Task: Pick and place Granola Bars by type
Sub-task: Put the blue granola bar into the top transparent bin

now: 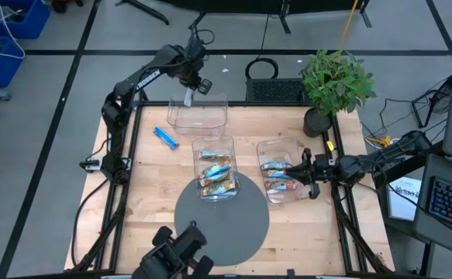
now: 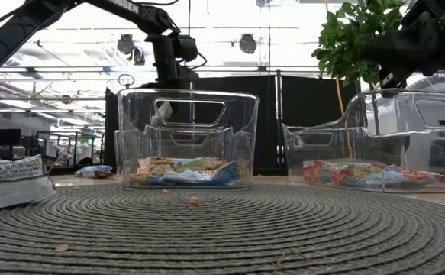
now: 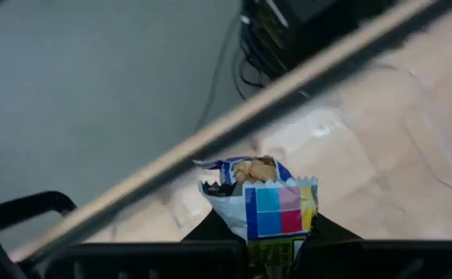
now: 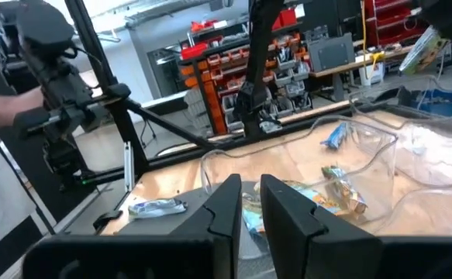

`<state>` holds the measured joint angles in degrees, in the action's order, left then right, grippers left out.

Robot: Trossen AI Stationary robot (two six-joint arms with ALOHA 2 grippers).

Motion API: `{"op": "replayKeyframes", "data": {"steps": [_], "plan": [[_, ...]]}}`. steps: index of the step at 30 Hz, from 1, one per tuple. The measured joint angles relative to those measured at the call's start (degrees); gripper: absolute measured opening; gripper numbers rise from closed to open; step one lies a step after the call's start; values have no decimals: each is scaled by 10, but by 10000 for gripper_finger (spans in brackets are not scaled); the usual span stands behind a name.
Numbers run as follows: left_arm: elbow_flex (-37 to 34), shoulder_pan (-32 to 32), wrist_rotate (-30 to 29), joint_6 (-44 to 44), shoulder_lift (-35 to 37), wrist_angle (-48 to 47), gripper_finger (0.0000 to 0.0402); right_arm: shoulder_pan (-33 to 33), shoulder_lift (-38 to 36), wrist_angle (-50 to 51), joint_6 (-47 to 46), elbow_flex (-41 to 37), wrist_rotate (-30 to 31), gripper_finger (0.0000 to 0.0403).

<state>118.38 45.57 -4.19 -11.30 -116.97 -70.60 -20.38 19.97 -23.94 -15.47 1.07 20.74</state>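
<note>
A wooden table [image 1: 144, 201] is shown from above, carrying three clear plastic rectangular bins and a round grey woven mat [image 1: 222, 217]. The left tool [image 1: 194, 84] is held over the rear clear bin [image 1: 198, 115], which appears empty, and is pinched on a foil-wrapped granola bar with blue, pink and yellow panels [image 3: 268, 203]. The right tool [image 1: 300, 170] is poised at the right-hand clear bin [image 1: 284, 180], its fingers [image 4: 222, 209] pressed nearly together; nothing can be seen between them. A middle clear bin [image 1: 214, 167] holds tan and blue wrapped bars [image 1: 215, 174], the right-hand bin holds red-marked bars [image 1: 278, 177], and one bright blue bar [image 1: 165, 137] lies loose on the table, left of the bins.

The step in hand is judged to be the release of the held bar into the rear bin. It is best done with the tool centred between the bin walls and lowered before the fingers are spread, so that the light wrapper is not caught on the rim.

The wrapper's print is disclosed only by the left wrist view. The bins' layout and the loose bar's place are given best by the high view. Crumbs on the mat are shown only by the low view, and a person's arm beyond the table only by the right wrist view.
</note>
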Motion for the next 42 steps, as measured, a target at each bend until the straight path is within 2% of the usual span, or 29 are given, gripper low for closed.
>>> {"op": "replayKeyframes", "data": {"steps": [2,9,13,16,22,33,42], "plan": [[-18,-4,-15,-9,3,14,21,0,0,5,-2,0,0,45],[-125,-17,-11,-34,13,64,20,0,0,2,-4,-1,-1,45],[-164,-20,-12,-57,13,84,20,0,0,3,-6,-1,-1,45],[-191,-22,5,-63,14,106,20,0,0,3,-6,-1,-1,45],[-214,-22,11,-73,14,125,20,0,0,6,-23,-2,-5,45],[-257,-6,14,-88,14,172,20,0,0,7,-45,-2,-60,45],[-300,9,36,-97,14,213,20,0,0,10,-41,-2,-60,45]]}}
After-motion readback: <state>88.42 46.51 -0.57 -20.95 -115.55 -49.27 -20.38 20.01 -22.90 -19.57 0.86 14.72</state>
